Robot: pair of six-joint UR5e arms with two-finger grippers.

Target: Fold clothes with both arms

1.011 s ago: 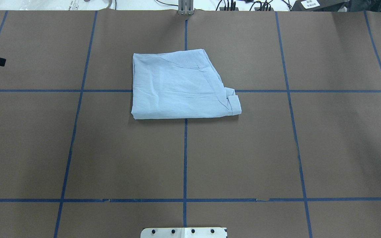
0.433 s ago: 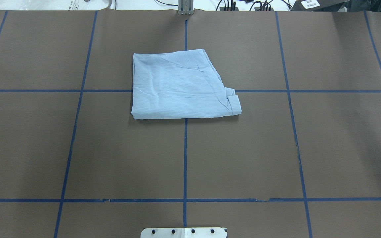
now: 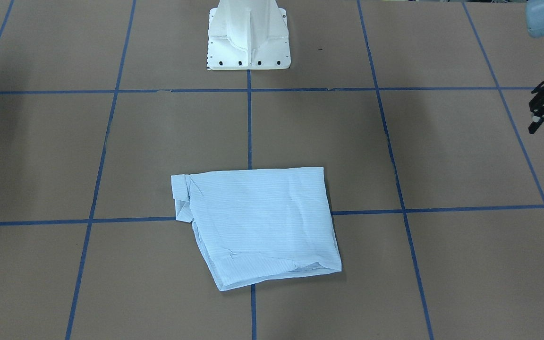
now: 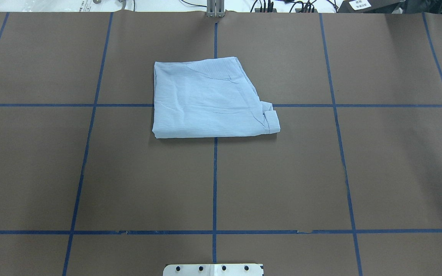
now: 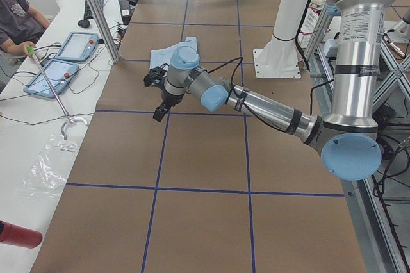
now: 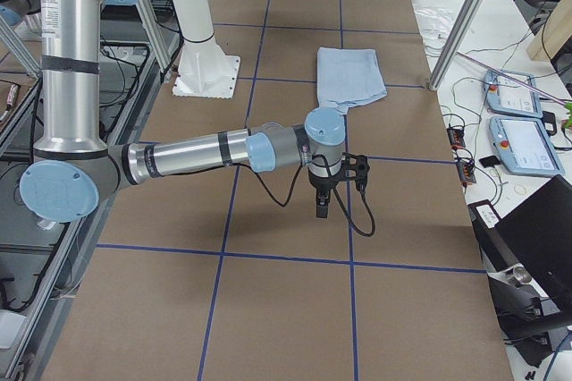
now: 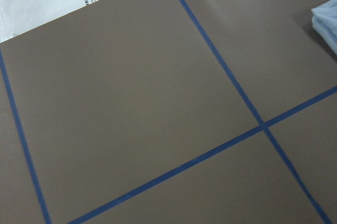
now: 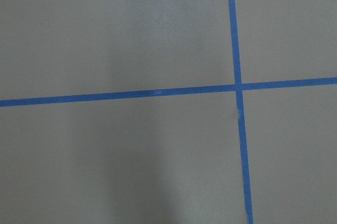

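Centre of the overhead view: the pale-blue striped shirt (image 4: 213, 101) lies folded into a compact, roughly rectangular packet, flat on the brown paper-covered tabletop (image 4: 90, 172). It covers the crossing of two blue tape lines (image 4: 215, 184). A small doubled-over tab of cloth (image 4: 270, 117) projects at the packet's lower right corner; in the front-facing view the same tab sits at the upper left corner of the shirt (image 3: 258, 226).

Right edge of the front-facing view: the left hand (image 3: 543, 111) hangs above the tabletop, well apart from the shirt and partly cut off by the frame, so whether its fingers are spread or closed cannot be told. Seen from the table's left end, the left arm (image 5: 269, 109) stretches from the right of the frame toward the centre. Its hand (image 5: 159, 97) points downward near a tape line, with the shirt (image 5: 176, 52) lying farther up the frame. The left wrist camera shows bare paper, a tape crossing and one corner of the shirt (image 7: 326, 24) at the upper right edge.

From the table's right end, the right arm (image 6: 206, 153) reaches from the left of the frame to the centre. Its hand (image 6: 323, 198) points down over the tabletop, apart from the shirt (image 6: 350, 77) higher in the frame; its state cannot be told. The white pedestal base (image 3: 248, 42) stands at the top centre of the front-facing view.
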